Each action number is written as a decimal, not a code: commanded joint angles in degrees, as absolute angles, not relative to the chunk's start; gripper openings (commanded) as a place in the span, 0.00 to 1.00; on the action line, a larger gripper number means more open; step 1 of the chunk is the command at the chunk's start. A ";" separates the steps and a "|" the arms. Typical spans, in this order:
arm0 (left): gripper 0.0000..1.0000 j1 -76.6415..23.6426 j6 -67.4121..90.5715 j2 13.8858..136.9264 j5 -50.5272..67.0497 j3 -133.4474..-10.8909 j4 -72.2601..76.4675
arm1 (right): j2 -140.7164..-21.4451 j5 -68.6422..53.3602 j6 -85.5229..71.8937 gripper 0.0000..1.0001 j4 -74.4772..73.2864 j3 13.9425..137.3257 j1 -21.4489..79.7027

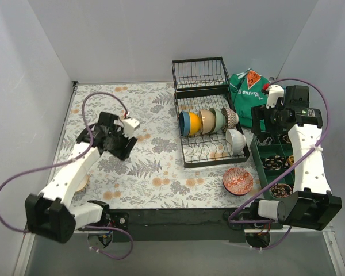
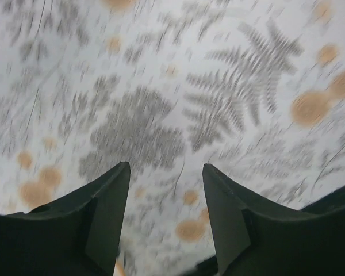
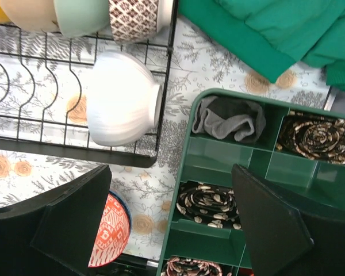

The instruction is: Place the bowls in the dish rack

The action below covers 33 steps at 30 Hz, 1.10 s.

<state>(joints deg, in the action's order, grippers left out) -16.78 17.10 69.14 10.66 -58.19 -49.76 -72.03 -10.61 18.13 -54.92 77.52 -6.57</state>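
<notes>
The black wire dish rack point(image 1: 215, 161) stands right of centre. A row of bowls stands on edge in it: blue point(image 1: 184, 122), yellow-orange point(image 1: 193, 122), cream point(image 1: 207, 120), mint green point(image 1: 218, 119) and brown patterned point(image 1: 230, 118). A white bowl point(image 3: 122, 98) lies on its side in the rack's near right corner. A red patterned bowl point(image 1: 237, 182) sits on the tablecloth in front of the rack. My right gripper point(image 3: 171, 169) is open and empty over the green tray's left edge. My left gripper point(image 2: 167, 172) is open above bare cloth, far left of the rack.
A green compartmented tray point(image 3: 218, 155) with rolled patterned fabrics point(image 3: 207, 201) and a grey cloth point(image 3: 230, 118) lies right of the rack. A green bag point(image 1: 247, 89) sits behind it. A pale round rim point(image 1: 82, 183) peeks out under my left arm.
</notes>
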 commanded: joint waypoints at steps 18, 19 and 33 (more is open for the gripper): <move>0.57 -3.35 16.26 47.19 -21.27 -36.83 -69.79 | -75.15 -19.33 14.59 0.95 -54.14 85.08 -5.98; 0.57 -2.64 16.17 47.81 -21.18 -35.87 -67.87 | -74.89 -19.34 14.50 0.95 -54.14 84.99 -5.98; 0.54 6.33 7.56 54.66 -17.67 -35.07 -53.36 | -70.14 -19.07 13.97 0.95 -53.88 79.98 -5.98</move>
